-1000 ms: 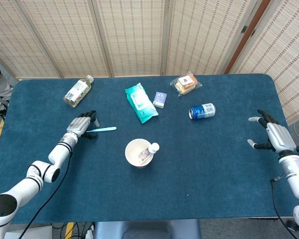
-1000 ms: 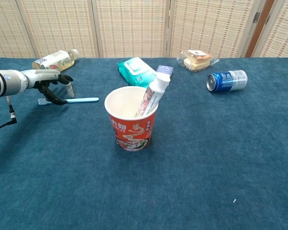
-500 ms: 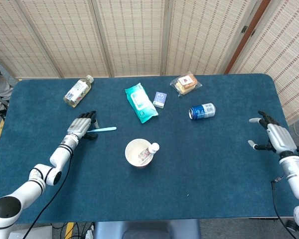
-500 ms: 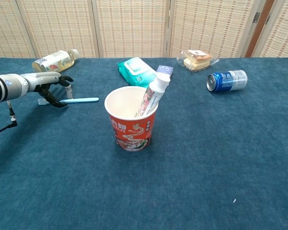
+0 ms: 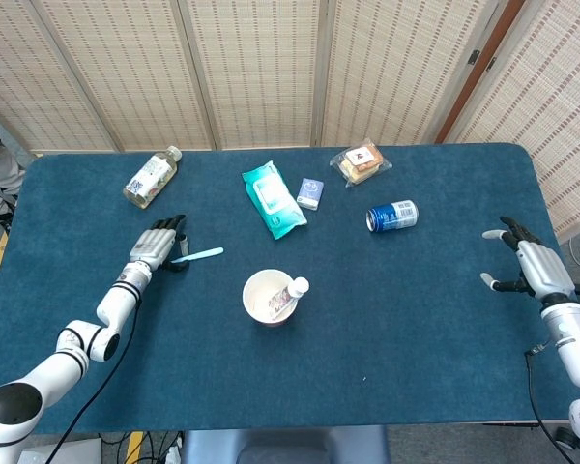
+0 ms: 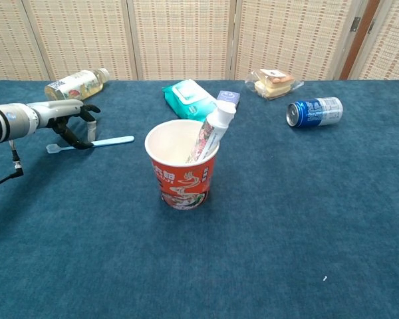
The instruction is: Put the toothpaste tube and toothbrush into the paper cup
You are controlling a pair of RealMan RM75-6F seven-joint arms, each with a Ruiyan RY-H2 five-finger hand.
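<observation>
While the toothpaste tube (image 6: 211, 135) is already leaning cap-up inside the paper cup (image 6: 181, 174) near the middle of the blue table (image 5: 435, 319), the light-blue toothbrush (image 6: 92, 143) is lying flat on the cloth well to the cup's left. The left hand (image 6: 68, 117) is arching over the toothbrush with its dark fingertips (image 6: 85, 143) pressing down on the handle, the brush head sticking out to the left; whether the fingers are actually pinching it I cannot tell. The right hand (image 5: 530, 263) is hovering at the far right edge of the table in the head view, fingers spread and holding nothing. Along the back, a drink bottle (image 5: 151, 176), a wet-wipes pack (image 5: 272, 198), a small blue box (image 5: 310, 192), a wrapped sandwich (image 5: 361, 162) and a blue can (image 5: 391, 216) on its side are lying.
</observation>
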